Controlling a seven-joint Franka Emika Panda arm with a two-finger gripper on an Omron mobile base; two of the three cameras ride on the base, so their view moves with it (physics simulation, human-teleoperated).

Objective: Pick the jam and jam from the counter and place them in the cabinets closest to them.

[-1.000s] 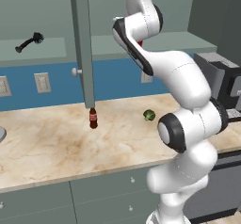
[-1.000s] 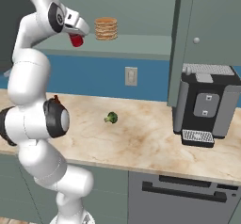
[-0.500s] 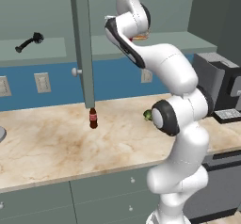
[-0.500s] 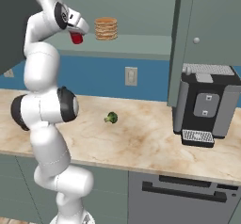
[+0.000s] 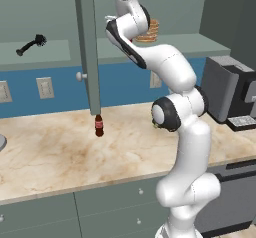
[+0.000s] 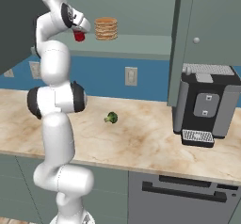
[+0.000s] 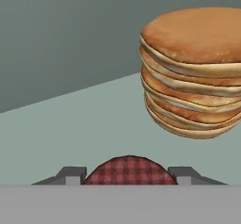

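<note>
Left base view: the white arm hides most of the tan pancake stack (image 5: 149,32) on the pale cabinet shelf (image 5: 210,43). Right base view: the gripper (image 6: 80,34) clasps the small dark red jam jar (image 6: 79,36) beside the stack. Hand view: the jar's checked lid (image 7: 130,171) sits between narrowed fingers (image 7: 70,175), lower part cut off.

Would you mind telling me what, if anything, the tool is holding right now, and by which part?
The tool is shut on the dark red jam jar, its fingers pressing the jar's opposite sides, up at the cabinet shelf beside the pancake stack.
</note>
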